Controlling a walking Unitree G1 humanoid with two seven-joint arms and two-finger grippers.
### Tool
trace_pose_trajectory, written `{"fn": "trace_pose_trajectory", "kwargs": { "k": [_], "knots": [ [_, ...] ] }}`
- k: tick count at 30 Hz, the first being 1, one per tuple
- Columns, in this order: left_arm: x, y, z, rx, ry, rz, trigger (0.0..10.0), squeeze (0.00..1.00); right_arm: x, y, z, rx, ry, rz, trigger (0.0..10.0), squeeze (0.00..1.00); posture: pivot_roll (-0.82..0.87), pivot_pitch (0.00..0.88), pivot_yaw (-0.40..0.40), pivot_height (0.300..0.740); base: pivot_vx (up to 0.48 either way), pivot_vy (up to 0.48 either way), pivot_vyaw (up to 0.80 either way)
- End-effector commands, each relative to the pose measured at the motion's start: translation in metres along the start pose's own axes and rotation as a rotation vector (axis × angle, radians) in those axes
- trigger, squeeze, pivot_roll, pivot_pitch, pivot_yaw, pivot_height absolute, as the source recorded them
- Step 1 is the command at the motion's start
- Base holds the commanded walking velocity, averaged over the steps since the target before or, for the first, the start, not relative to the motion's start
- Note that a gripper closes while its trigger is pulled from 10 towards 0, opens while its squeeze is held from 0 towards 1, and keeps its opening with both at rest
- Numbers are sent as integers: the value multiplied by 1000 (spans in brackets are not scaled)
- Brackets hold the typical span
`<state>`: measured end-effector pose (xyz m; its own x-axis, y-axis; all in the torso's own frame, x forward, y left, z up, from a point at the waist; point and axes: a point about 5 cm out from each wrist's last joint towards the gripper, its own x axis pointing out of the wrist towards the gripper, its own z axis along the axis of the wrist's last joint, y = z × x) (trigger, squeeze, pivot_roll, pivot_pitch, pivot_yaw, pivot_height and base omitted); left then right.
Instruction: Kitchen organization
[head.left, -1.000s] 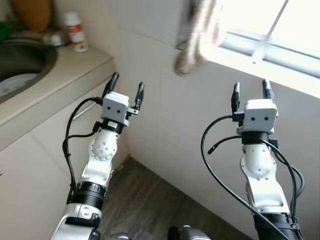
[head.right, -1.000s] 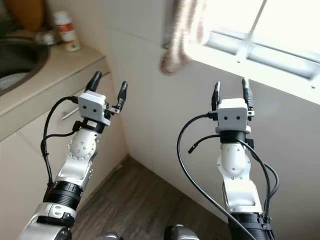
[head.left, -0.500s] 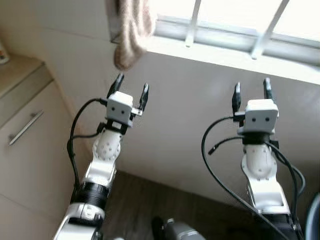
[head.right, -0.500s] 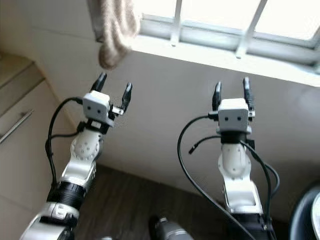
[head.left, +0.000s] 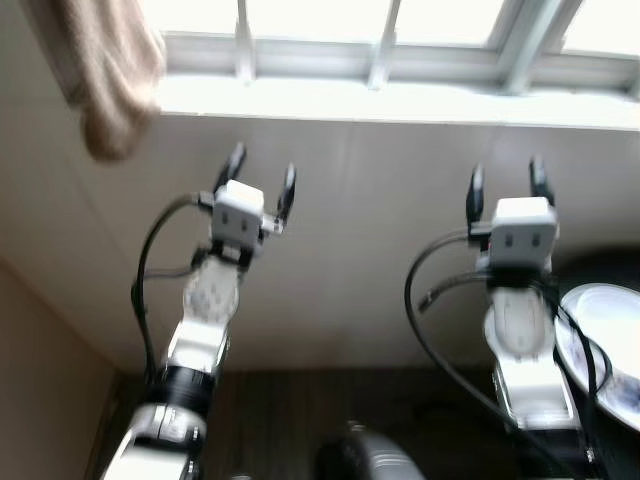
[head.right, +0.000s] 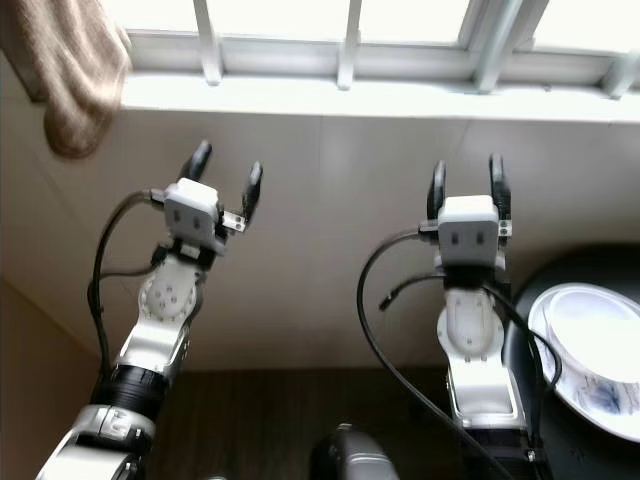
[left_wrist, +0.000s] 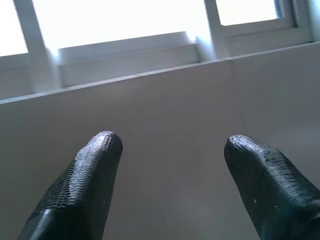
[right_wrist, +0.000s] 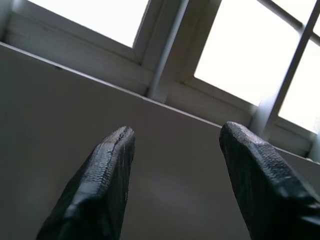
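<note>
both arms raised toward the tiled wall (head.right: 330, 200) under the window (head.right: 350, 40). left gripper (head.right: 225, 168) and right gripper (head.right: 467, 178) spread wide, empty. white plate (head.right: 590, 345) low right; beige towel (head.right: 70, 70) hangs upper left.

A dark wood-look floor (head.right: 260, 410) runs along the foot of the far tiled wall, and at the right a dark round surface (head.right: 520, 330) carries a white plate (head.right: 590, 350) with a blue pattern.

Left end effector (head.left: 260, 175) raised, fingers apart, right end effector (head.left: 506, 181) raised, fingers apart
</note>
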<state>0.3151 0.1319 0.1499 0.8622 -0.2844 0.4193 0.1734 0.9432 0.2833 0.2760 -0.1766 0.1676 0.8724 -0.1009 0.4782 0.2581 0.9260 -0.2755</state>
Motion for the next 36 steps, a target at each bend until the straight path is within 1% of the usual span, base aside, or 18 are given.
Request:
{"fn": "trace_pose_trajectory", "kwargs": {
  "k": [1,4,9,13,15,16,17,19,21,22,24,25,27,29,33,34,36],
  "knots": [
    [1,-7,1,-4,-6,-28,10000,0,1,-5,-6,0,44,-24,10000,0,61,0,-42,740,0,0,-800],
    [0,-8,0,-3,0,-31,10000,0,0,-5,-12,0,79,-28,10000,0,62,0,-42,740,0,0,-800],
    [0,-9,-1,-4,8,-37,10000,0,-2,-5,-16,-2,107,-24,10000,0,61,0,-41,740,0,0,-747],
    [0,-10,-2,-6,17,-45,10000,0,-2,-4,-21,-24,148,-16,10000,0,61,0,-39,740,0,0,-100],
    [-1,-10,-3,-6,21,-47,10000,0,-3,-5,-26,-15,185,-26,10000,0,61,0,-39,740,0,0,0],
    [-1,-10,-3,-4,24,-48,10000,0,-5,-6,-31,-2,223,-35,10000,0,63,0,-40,740,0,0,0],
    [-1,-10,-3,-4,25,-48,10000,0,-5,-6,-32,2,231,-36,10000,0,63,0,-40,740,0,0,0],
    [-1,-10,-3,-4,27,-48,10000,0,-6,-6,-35,16,252,-35,10000,0,63,0,-40,740,0,0,-475],
    [-1,-9,-3,-2,31,-48,10000,0,-7,-5,-40,22,300,-34,10000,0,62,0,-40,740,0,0,-800],
    [-1,-9,-4,0,35,-50,10000,0,-10,-2,-47,14,350,-10,10000,0,61,0,-40,740,0,0,-800],
    [0,-10,-5,1,39,-51,10000,0,-12,2,-51,26,387,19,10000,0,61,0,-39,740,0,0,-800],
    [0,-10,-5,1,41,-53,10000,0,-15,6,-56,29,428,55,10000,0,61,0,-39,740,0,0,-800],
    [0,-10,-5,0,42,-54,10000,0,-18,10,-60,31,463,90,10000,0,62,0,-40,740,0,0,-653],
    [0,-10,-5,0,42,-54,10000,0,-18,10,-61,28,466,96,10000,0,62,0,-40,740,0,0,-506],
    [0,-10,-6,1,52,-57,10000,0,-23,13,-68,-1,536,135,10000,0,60,0,-40,740,0,0,0],
    [0,-10,-6,1,52,-57,10000,0,-23,13,-68,-1,536,135,10000,0,60,0,-40,740,0,0,0],
    [0,-11,-7,2,58,-57,10000,0,-28,16,-74,-27,585,183,10000,0,60,0,-40,740,0,0,0]
  ]
}}
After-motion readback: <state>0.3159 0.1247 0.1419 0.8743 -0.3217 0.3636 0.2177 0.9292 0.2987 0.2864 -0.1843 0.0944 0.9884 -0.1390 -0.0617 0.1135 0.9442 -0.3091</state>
